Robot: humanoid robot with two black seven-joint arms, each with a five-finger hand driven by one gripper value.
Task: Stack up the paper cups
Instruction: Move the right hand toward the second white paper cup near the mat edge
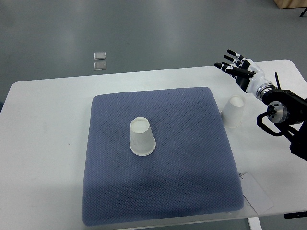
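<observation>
- White table [43, 143] with a blue-grey mat [192, 191] across its middle.
- Cup A [142, 137] sits upside down on the mat, a bit left of centre, base up, rim on the fabric.
- Cup B [233, 111] also upside down, off the mat, on bare table just beside the mat's right edge.
- The two cups are well apart; nothing is nested yet.
- Right hand [236, 67] comes in from the right edge, above the table's far right part, beyond cup B and clear of it.
- Its fingers are spread and straight, released, holding nothing.
- Left arm: not visible.
- Step, as I judge it: the very start, reach not yet closed on anything; stacking is all still to do.
- Next move likely calls for bringing the hand back and down toward cup B, wrapping the fingers round its side wall, lifting it, carrying it left over cup A and lowering it straight so it sleeves over.
- Thin paper, so a light squeeze; a tilted cup would catch on A's base.
- Misc: two small clear things [100, 61] on the floor past the table, and a paper sheet [256, 194] at the table's near right corner.
</observation>
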